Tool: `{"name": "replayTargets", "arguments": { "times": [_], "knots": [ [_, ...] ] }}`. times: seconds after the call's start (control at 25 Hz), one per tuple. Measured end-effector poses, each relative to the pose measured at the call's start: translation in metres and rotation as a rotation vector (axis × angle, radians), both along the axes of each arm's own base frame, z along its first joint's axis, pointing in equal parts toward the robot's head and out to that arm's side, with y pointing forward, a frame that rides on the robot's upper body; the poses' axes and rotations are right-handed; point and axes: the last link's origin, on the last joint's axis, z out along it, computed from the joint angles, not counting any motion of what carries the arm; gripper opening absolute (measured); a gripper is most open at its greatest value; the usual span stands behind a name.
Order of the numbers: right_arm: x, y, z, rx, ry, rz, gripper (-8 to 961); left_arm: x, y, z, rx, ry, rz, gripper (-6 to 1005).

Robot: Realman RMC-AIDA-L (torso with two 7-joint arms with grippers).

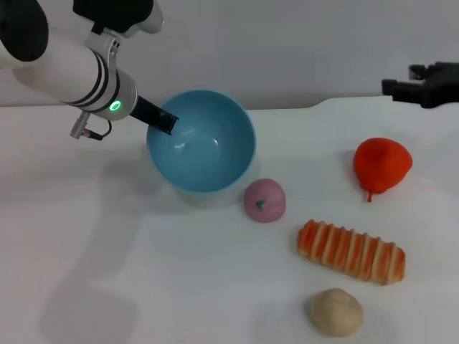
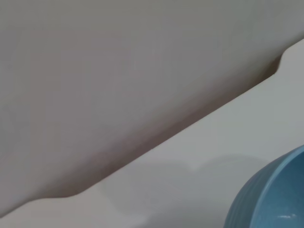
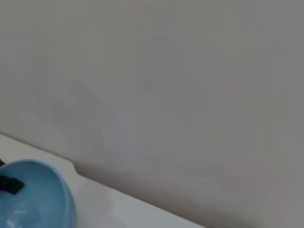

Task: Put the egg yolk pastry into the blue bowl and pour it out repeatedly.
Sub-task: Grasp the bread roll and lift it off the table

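Left gripper (image 1: 166, 122) clamped on rim of blue bowl (image 1: 208, 147), tilted and empty; egg yolk pastry (image 1: 336, 312) on table, well apart. Pour step apparently done; next: level bowl, reload pastry. Right gripper (image 1: 423, 84) parked far right, cannot tell its state

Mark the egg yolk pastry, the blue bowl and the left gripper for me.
egg yolk pastry (image 1: 336, 312): head view, middle of its top.
blue bowl (image 1: 215, 143): head view, inner wall.
left gripper (image 1: 163, 121): head view, finger on the bowl's rim.
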Motion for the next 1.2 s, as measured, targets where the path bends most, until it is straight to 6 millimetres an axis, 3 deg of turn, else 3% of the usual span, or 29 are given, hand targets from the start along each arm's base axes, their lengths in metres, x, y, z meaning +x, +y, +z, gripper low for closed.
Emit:
{"name": "replayTargets", "arguments": {
  "times": [0.16,0.44,0.68,0.84,1.2],
  "knots": [
    [-0.031,0.007,-0.017,-0.116,0.018,-0.024,575,-0.001,-0.001,-0.002,-0.002,-0.002,0.003,0],
    [-0.060,0.009,-0.061,-0.264,-0.121,-0.061,574,0.001,0.000,-0.004,0.008,-0.012,-0.008,0],
    [-0.063,0.004,-0.096,-0.381,-0.148,-0.100,575,0.000,0.000,-0.005,0.012,-0.014,-0.006,-1],
    [-0.066,-0.003,-0.130,-0.503,-0.202,-0.118,575,0.000,0.001,-0.005,0.020,-0.015,-0.012,-1],
    [-0.070,-0.017,-0.154,-0.601,-0.223,-0.121,576,-0.001,0.001,-0.005,0.027,-0.014,-0.016,-1]
  ]
}}
